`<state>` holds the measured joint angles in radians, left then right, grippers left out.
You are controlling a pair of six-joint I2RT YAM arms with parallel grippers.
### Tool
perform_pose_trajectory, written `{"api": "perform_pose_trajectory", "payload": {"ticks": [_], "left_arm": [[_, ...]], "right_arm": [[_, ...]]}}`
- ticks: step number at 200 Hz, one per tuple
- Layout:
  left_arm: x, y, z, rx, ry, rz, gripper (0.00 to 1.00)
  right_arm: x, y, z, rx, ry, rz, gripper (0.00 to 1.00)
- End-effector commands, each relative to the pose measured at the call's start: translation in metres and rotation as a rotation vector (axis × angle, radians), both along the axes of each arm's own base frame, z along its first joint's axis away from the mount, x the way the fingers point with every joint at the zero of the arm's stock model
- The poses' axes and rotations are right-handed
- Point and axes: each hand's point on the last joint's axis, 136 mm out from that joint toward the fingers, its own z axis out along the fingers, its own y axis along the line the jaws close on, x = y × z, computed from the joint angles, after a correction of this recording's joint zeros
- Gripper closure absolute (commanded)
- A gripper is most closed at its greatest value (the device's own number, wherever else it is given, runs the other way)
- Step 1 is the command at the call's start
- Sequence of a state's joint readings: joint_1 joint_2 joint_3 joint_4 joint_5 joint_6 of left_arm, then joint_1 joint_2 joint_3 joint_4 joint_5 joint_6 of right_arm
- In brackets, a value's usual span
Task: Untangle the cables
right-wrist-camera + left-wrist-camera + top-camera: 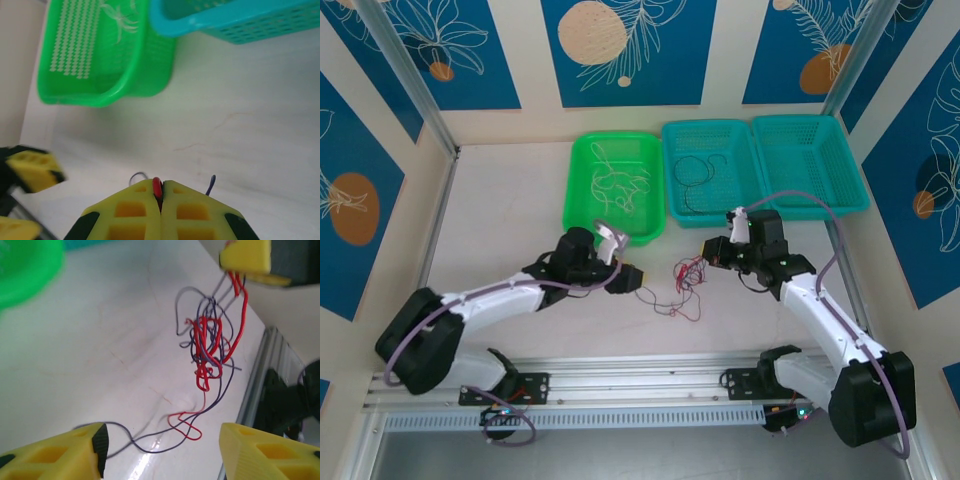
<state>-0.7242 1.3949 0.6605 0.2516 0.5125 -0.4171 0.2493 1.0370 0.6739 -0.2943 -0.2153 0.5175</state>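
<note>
around the middle of the table (520,235), about midway between the two arms, sits a small knot of red and dark cables (688,272). the right gripper (706,252) has its fingers pressed tight together, and a red cable (157,186) is pinched between them. the knot hangs down from that pinch onto the table. the left gripper (626,279) is spread wide with nothing between its fingers. from its own camera the knot (206,347) is ahead and a bit to the right, and one long dark tail (132,441) runs back across the table to just beside one of its fingers (55,455). so the bunch lies longways from side to side, across the middle of the table. the held end points at the right arm and the loose tails point at the left arm. i think the left arm is nearer those tails, so it would need to close on the dark tail and pull away from the right one. at the back edge a green basket (572,185) holds white cables (615,185).
</note>
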Motion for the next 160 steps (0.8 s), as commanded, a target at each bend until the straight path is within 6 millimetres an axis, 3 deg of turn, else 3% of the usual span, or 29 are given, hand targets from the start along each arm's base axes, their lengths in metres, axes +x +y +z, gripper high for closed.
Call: {"api": "perform_pose_trajectory", "payload": {"ticks": [1,48,70,90,109,118,140,151,160], "left_arm": [[-0.032,-0.032,0.019,-0.118,-0.035,-0.251,0.34],[-0.055,-0.064,0.009,-0.193,-0.011,-0.441,0.32],[-0.069,-0.083,0.008,-0.219,0.03,-0.518,0.32],[-0.068,-0.097,-0.006,-0.174,0.008,-0.471,0.31],[-0.051,-0.105,-0.023,-0.126,-0.009,-0.361,0.34],[-0.044,-0.107,-0.025,-0.135,-0.009,-0.319,0.41],[-0.032,-0.11,-0.021,-0.173,-0.02,-0.243,0.82],[-0.028,-0.108,-0.021,-0.169,-0.026,-0.217,0.97],[-0.026,-0.104,-0.022,-0.156,-0.036,-0.195,1.0]], "right_arm": [[-0.005,0.021,0.02,0.051,-0.053,0.116,1.0],[-0.002,0.024,0.031,0.072,-0.048,0.104,1.0],[0.004,0.013,0.029,0.041,-0.015,0.014,1.0],[0.006,0.013,0.029,0.058,0.003,-0.011,1.0],[0.006,0.017,0.031,0.089,0.013,-0.002,1.0],[0.006,0.018,0.031,0.097,0.02,-0.007,1.0],[0.009,0.011,0.027,0.079,0.04,-0.053,1.0],[0.011,0.002,0.022,0.047,0.056,-0.104,1.0],[0.011,-0.004,0.017,0.028,0.066,-0.133,1.0]]}}
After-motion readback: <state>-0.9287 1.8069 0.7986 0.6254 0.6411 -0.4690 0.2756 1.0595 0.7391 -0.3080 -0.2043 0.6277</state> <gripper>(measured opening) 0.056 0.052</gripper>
